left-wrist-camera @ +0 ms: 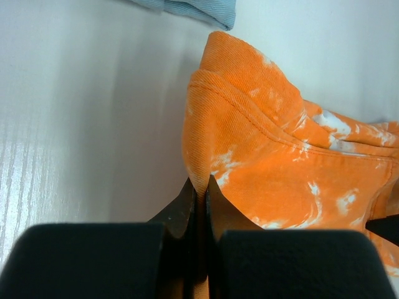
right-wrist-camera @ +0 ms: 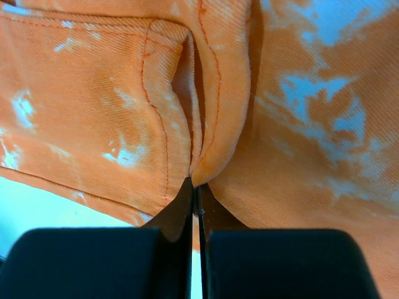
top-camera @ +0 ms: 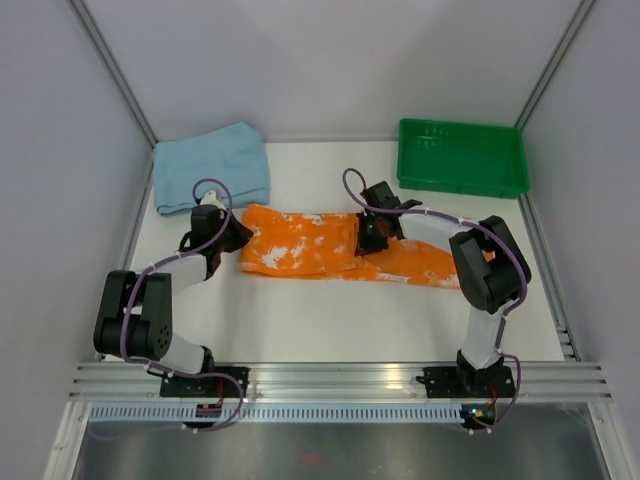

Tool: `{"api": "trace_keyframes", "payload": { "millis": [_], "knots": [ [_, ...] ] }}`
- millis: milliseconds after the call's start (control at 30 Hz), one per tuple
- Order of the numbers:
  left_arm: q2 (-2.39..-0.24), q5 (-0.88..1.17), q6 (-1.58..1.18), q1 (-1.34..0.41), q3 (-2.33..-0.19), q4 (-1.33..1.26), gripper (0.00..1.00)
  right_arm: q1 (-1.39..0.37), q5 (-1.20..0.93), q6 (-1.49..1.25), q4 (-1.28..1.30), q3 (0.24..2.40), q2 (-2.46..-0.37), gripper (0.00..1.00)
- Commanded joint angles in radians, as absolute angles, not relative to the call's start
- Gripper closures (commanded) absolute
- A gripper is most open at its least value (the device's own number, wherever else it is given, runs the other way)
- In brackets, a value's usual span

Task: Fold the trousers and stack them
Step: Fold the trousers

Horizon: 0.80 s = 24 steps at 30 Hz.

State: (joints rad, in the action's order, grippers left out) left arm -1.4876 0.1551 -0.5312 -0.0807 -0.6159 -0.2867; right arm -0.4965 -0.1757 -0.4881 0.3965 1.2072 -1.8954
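Orange trousers with white bleach marks point(top-camera: 310, 245) lie stretched left to right across the middle of the white table. My left gripper point(top-camera: 236, 240) is shut on their left end; in the left wrist view its jaws point(left-wrist-camera: 199, 187) pinch the folded edge of the trousers point(left-wrist-camera: 262, 162). My right gripper point(top-camera: 368, 238) is shut on the trousers near their middle; in the right wrist view its jaws point(right-wrist-camera: 195, 187) pinch a raised fold of the orange cloth point(right-wrist-camera: 106, 112). A folded light blue pair of trousers point(top-camera: 212, 167) lies at the back left.
A green plastic tray point(top-camera: 462, 157) stands at the back right. The corner of the blue pair point(left-wrist-camera: 193, 7) shows at the top of the left wrist view. Grey walls close the table on left, back and right.
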Motion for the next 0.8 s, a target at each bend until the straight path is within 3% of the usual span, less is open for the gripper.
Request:
{"api": "trace_keyframes", "payload": {
  "millis": [0,333,667,700,767],
  "knots": [
    [-1.496,0.123,-0.537,-0.078,-0.653,-0.348,0.98,-0.511,-0.184,-0.534,0.36,1.213,-1.888,1.0],
    [-1.516,0.08,-0.509,-0.069,-0.727,-0.281,0.98,-0.509,-0.072,-0.649,0.443,1.146,-1.706,1.0],
    [-1.545,0.13,-0.491,-0.048,-0.746,-0.302,0.98,-0.511,-0.064,-0.655,0.5,1.112,-1.741,1.0],
    [-1.548,0.152,-0.486,-0.048,-0.744,-0.314,0.98,-0.509,-0.066,-0.652,0.497,1.114,-1.741,0.98],
    [-1.552,0.173,-0.47,-0.048,-0.744,-0.324,0.98,-0.509,-0.071,-0.631,0.512,1.147,-1.752,0.73]
  ]
}}
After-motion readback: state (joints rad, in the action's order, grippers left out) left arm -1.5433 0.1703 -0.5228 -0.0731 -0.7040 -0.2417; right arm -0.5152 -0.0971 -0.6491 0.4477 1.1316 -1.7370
